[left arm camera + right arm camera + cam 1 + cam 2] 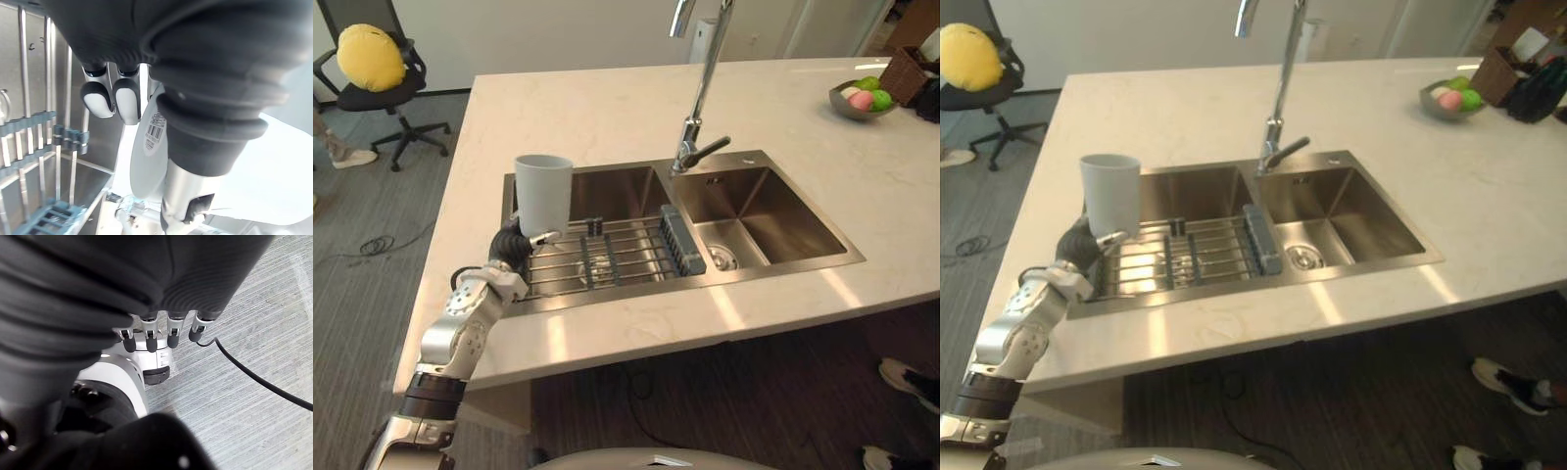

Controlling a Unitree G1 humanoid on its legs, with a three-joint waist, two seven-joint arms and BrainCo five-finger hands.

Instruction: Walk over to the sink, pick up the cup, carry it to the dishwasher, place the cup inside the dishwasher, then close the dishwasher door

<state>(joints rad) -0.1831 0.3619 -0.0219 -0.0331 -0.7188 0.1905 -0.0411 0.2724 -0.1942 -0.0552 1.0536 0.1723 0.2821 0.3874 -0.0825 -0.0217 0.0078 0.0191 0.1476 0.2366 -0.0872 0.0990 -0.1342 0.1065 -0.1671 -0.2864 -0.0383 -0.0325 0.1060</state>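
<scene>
white cup stands upright at the left edge of the sink, held low by the left hand. fingers are curled on one side of the base and the thumb on the other, so the hand is clamped on the cup near its bottom only. the hand sits below and to the left of the cup, and most of the cup's body stands free above the grip. the left wrist view shows the labelled underside bare, so i judge the cup clear of the wire rack in the left basin, though contact at a hidden edge cannot be ruled out. risks, as judged: (1) the grip is low and the cup tall, so it may tip or rotate in the fingers once the robot turns and walks; the wall looks smooth, so a light squeeze could let it slip. (2) drawing the arm back could knock the base on the sink's rim or the desk edge. (3) a swing to the right could clip the rack or, further on, the faucet. (4) if dropped here it would land on the rack or the floor beside the desk. the right hand hangs over the floor, fingers loose, holding nothing.
</scene>
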